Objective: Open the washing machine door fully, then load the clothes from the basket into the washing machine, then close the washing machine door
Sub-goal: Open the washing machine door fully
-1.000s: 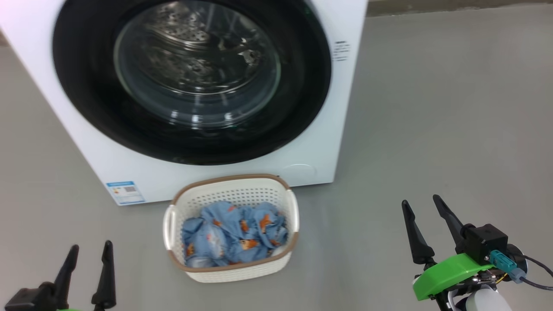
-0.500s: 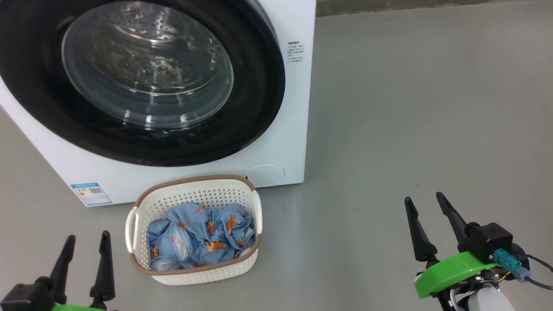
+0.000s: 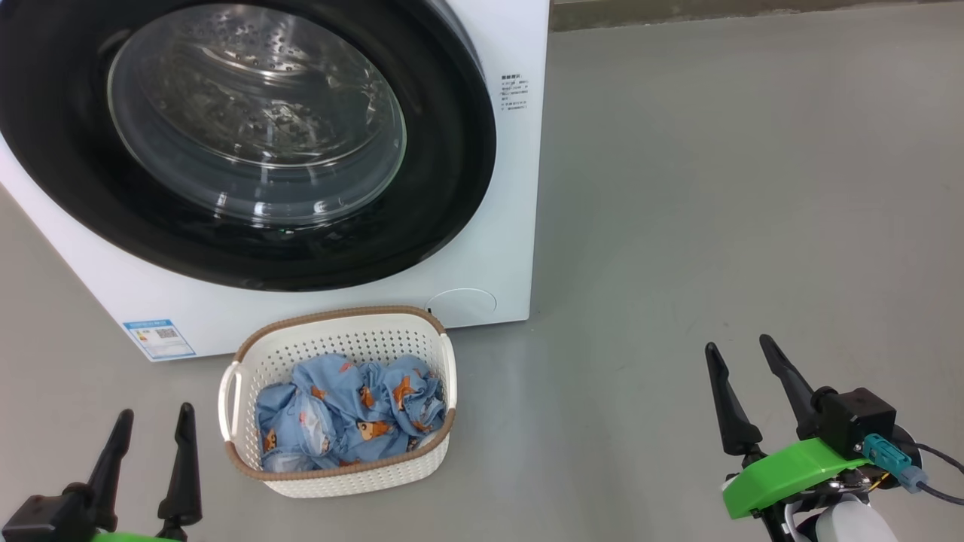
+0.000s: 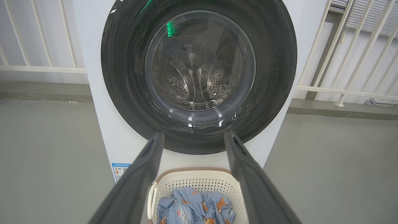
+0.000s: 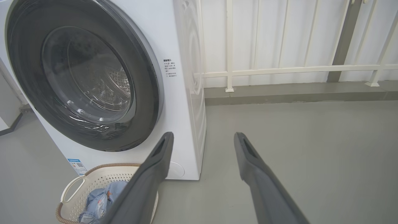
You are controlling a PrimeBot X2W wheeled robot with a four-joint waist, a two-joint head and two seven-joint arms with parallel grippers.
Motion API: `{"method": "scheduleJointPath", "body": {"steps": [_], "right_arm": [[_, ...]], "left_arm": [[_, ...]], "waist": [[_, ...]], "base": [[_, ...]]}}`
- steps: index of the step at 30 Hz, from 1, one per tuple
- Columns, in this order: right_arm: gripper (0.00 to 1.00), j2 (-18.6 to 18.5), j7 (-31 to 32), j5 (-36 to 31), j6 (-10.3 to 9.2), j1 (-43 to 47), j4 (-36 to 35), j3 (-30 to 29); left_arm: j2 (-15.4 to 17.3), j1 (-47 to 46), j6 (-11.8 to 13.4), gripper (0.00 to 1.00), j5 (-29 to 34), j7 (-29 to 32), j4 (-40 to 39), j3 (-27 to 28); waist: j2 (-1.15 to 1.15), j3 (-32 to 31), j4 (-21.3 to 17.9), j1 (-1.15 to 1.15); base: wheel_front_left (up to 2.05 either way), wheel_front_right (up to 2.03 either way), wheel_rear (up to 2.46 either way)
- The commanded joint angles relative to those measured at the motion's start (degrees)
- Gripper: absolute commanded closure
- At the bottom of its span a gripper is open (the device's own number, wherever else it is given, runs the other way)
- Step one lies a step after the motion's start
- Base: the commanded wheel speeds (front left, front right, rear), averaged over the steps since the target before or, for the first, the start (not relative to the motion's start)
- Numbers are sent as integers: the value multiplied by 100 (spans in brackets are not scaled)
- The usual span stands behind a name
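One washing machine: a big white front-loader standing on the grey floor. In the head view it fills the 10-to-12 o'clock part.
One washing machine door: round with a wide glossy black rim, lying shut against the machine's front. It is at about 12 o'clock from the left gripper and about 10 o'clock from the right gripper, well apart from both.
One glass window: a clear bulging bowl at the door's centre. The perforated steel drum shows through it.
One basket: cream-white perforated plastic, rounded-rectangular, with a brown woven-look rim and side handles. It stands on the floor just in front of the machine, at 6 o'clock from the door.
One heap of clothes: light blue fabric with small orange-brown bears, crumpled inside the basket. How many pieces there are cannot be told.
Two grippers: each has two long dark fingers.
Left gripper: fingers spread wide, holding nothing. The basket is at about 2 o'clock from it, near but apart. In the left wrist view the basket and clothes sit between its fingers at 6 o'clock.
Right gripper: fingers spread wide, empty. The basket is at 9 o'clock from it, well apart.
One blue label sticker: on the machine's lower corner, at 10 o'clock from the basket.
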Motion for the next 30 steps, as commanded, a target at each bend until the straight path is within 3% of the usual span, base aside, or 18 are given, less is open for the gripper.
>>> {"method": "scheduleJointPath", "body": {"steps": [1, 12, 17, 23, 29, 30], "right_arm": [[0, -7, -74, 82, -6, -187, -163, 132], [0, -7, -74, 533, -6, -478, -299, 92], [0, -7, -74, 1097, -6, -707, -378, -68], [0, -7, -74, 2391, -6, -1045, -322, -181], [0, -7, 110, 4364, -6, -1526, -33, -231], [11, -7, 176, 4659, -6, -1629, 28, -282]], "left_arm": [[128, -123, -18, 0, 32, -54, -178, 198], [39, -26, -18, 0, 55, -54, -314, 108], [53, -25, -18, 0, 0, -54, -332, 27], [89, -84, -18, 0, -66, -54, -336, -44], [135, -194, -18, 0, -146, -54, -323, -152], [142, -217, -18, 0, -158, -54, -324, -176]], "waist": [[0, 1, 1, 0], [0, 111, 34, 0], [0, 208, 69, 0], [0, 354, 119, 0], [0, 539, 204, 0], [0, 578, 224, 0]], "base": [[0, 0, 0], [0, 0, 0], [0, 0, 0], [0, 0, 0], [0, 0, 0], [0, 0, 0]]}}
